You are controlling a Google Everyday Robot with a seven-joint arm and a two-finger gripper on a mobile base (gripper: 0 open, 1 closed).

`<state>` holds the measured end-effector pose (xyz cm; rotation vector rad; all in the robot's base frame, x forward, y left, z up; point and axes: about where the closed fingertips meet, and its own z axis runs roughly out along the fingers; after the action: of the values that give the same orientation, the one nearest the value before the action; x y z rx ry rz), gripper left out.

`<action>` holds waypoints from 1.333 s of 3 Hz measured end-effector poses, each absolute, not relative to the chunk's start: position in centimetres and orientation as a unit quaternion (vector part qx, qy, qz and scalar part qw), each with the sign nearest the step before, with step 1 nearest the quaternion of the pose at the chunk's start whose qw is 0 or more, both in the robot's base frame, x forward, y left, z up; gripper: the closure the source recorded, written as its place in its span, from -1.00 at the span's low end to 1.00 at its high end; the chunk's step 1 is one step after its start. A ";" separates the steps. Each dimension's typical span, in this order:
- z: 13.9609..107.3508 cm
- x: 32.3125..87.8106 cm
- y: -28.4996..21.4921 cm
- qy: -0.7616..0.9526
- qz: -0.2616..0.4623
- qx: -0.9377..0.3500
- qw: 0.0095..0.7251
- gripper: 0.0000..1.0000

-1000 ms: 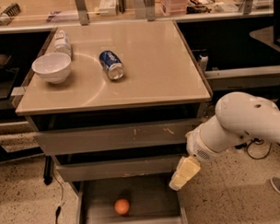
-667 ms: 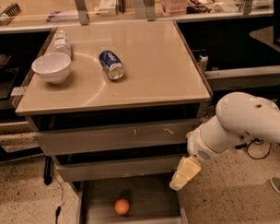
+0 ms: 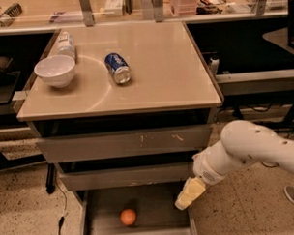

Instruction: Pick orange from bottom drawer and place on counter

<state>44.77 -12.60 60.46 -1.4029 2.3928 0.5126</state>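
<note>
The orange (image 3: 127,217) lies on the grey floor of the bottom drawer (image 3: 155,213), which stands pulled out under the two upper drawers. My gripper (image 3: 189,194) hangs at the drawer's right side, above its right rim, to the right of the orange and apart from it. The white arm (image 3: 254,149) reaches in from the right. The beige counter (image 3: 159,66) forms the cabinet's top.
On the counter stand a white bowl (image 3: 55,70), a blue soda can (image 3: 118,68) on its side, and a lying bottle (image 3: 66,44) behind the bowl. The two upper drawers (image 3: 123,144) are pushed in. Shelves and desks surround the cabinet.
</note>
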 end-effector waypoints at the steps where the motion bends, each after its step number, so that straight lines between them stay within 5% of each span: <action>1: 55.2 46.3 -12.4 0.845 0.184 -0.463 0.193 -1.00; 4: 50.5 48.8 -12.5 0.851 0.197 -0.421 0.246 -1.00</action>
<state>48.82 -12.54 50.47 -1.1485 2.3215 0.5365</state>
